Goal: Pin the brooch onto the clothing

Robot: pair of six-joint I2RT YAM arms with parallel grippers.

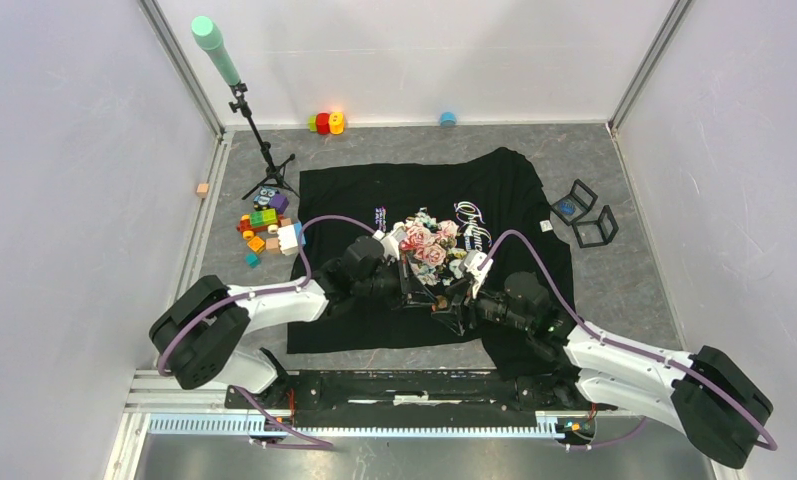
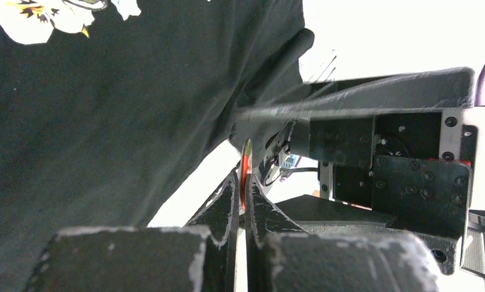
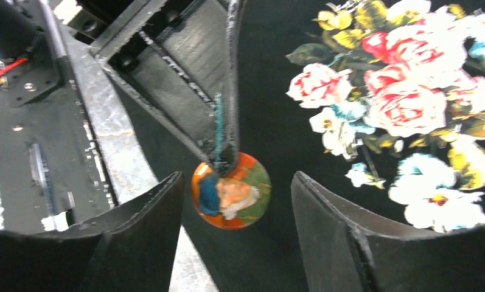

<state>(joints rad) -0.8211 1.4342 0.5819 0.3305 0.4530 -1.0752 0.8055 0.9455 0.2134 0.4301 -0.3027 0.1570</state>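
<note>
The black T-shirt (image 1: pixel 514 190) with its rose print (image 1: pixel 426 243) lies spread on the table. My left gripper (image 1: pixel 426 292) is shut on the round brooch (image 3: pixel 231 191), an orange, blue and green badge. In the left wrist view the brooch (image 2: pixel 246 173) shows edge-on between the closed fingertips, with shirt cloth (image 2: pixel 106 121) to the left. My right gripper (image 3: pixel 237 201) is open, its two fingers either side of the brooch without touching it. Both grippers meet over the shirt's lower middle, just below the print (image 3: pixel 404 91).
A tripod with a green-tipped pole (image 1: pixel 242 100) stands at the back left. Several toy blocks (image 1: pixel 264 230) lie left of the shirt. Two black frames (image 1: pixel 586 212) sit at the right. Small coloured items (image 1: pixel 326 122) rest by the back wall.
</note>
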